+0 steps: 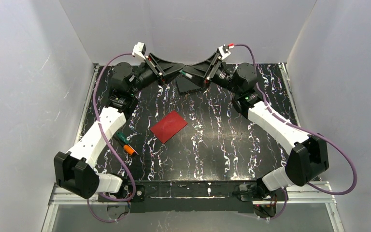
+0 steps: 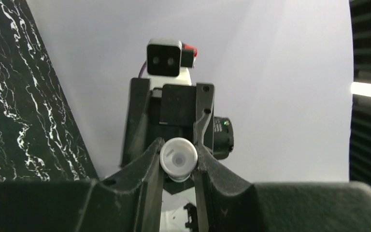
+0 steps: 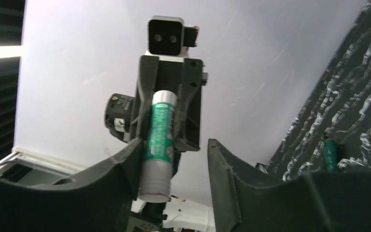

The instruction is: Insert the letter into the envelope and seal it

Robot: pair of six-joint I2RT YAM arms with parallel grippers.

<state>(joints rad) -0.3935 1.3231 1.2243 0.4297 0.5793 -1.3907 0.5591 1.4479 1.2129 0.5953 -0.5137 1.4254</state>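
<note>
left gripper (image 2: 177, 153): closed on the glue stick (image 3: 158, 140). In the left wrist view both fingers press the sides of its white round end, which faces the camera.
left gripper position: raised over the far side of the table (image 1: 212, 145), pointing toward the right arm, tips nearly meeting the other gripper.
right gripper (image 3: 174, 146): open, jaws clearly apart and gripping nothing. The stick's near end lies along the inner face of one finger, with a wide gap to the other finger. Cannot tell whether it actually touches that finger.
right gripper position: raised at the far side too, facing the left gripper head-on. Each wrist camera sees the other gripper and its camera.
glue stick: green-and-white label, white at the end held by the left gripper, white at the end nearer the right wrist camera. It is held in the air between the two grippers.
envelope (image 1: 169, 126): dark red, flat on the table a little left of centre, turned at an angle, well apart from both grippers. No flap shows from above.
ribbed block (image 1: 190, 85): dark, on the far part of the table, under the two grippers.
green-and-orange object (image 1: 126, 144): small, lying on the table just beside the left arm's forearm, left of the envelope.
table: black with white marbling.
</note>
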